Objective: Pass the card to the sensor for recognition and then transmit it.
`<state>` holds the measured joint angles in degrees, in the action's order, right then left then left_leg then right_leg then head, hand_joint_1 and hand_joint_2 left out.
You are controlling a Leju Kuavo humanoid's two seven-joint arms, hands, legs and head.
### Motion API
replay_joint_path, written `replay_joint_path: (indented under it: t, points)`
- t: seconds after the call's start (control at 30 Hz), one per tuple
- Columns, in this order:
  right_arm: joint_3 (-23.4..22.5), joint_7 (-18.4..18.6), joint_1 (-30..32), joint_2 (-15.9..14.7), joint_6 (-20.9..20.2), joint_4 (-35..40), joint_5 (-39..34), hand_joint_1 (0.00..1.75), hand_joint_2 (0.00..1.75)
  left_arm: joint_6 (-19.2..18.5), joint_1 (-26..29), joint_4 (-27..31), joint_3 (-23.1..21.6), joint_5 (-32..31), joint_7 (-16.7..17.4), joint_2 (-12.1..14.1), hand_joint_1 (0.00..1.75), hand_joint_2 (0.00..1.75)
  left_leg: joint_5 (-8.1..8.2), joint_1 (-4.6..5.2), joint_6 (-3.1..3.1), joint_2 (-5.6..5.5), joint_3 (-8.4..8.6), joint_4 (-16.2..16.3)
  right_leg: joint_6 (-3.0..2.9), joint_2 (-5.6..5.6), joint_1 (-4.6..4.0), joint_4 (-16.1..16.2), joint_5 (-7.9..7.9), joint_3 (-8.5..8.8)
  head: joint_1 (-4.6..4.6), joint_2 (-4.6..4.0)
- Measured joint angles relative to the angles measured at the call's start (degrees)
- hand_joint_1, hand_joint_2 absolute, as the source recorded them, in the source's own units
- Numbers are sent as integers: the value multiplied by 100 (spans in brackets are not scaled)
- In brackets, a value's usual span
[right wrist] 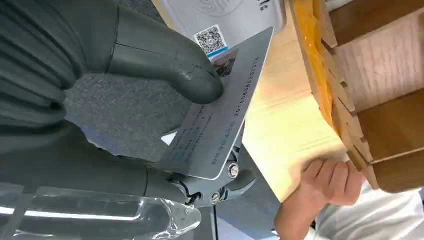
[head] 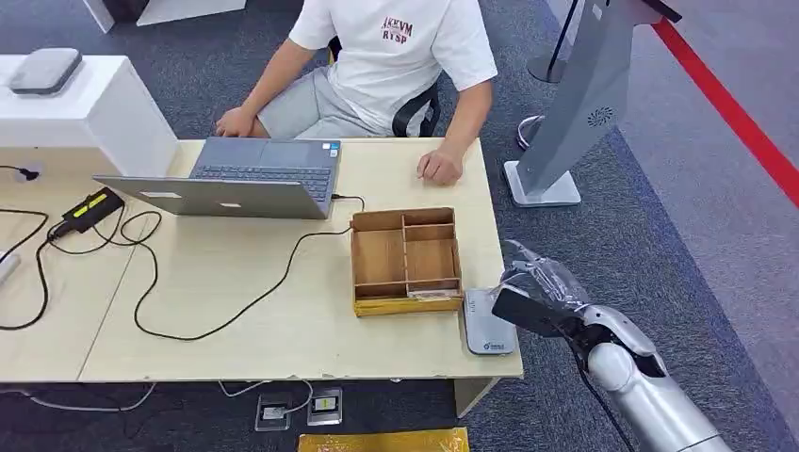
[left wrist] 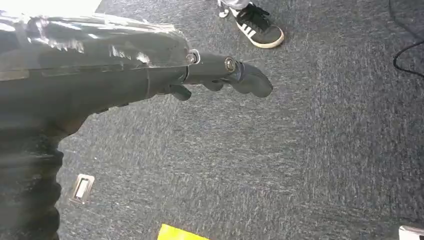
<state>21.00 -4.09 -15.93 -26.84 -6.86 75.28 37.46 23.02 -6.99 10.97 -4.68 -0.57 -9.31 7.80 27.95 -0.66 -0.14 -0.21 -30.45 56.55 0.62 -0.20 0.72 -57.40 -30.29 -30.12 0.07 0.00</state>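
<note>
While gripped by right hand point(right wrist: 150, 90), flat glossy card point(right wrist: 220, 105)

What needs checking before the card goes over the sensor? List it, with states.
1. Card held by the right hand, thumb pressing its face: ok.
2. Sensor lies flat at the table edge, with nothing on it: ok.
3. Card over the sensor: not ok, the hand is beside the table's corner.
4. Wooden tray sits right beside the sensor: ok.
5. Person's hand rests far from the sensor: ok.
6. Left hand hangs over the floor, holding nothing: ok.
</note>
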Motion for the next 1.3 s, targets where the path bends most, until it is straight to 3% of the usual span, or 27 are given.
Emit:
replay_joint_path:
  t: [0.5,1.1,1.3]
  points:
    - [190,-304,-174,57,92,-914,260,175,175,-13,-4,0,0,-13,103,-4,0,175,0,0,0,1,3,0,0,2,-1,0,0,1,0,0]
    - [284,-328,-253,66,138,-1215,265,175,175,-20,-4,0,0,-26,103,2,0,175,0,-1,0,3,8,0,0,5,0,0,1,5,0,0]
    - [319,-319,-333,81,392,-1292,166,175,175,9,-4,0,0,-7,103,-2,0,175,-1,0,0,4,6,0,0,4,0,-1,3,6,0,0]
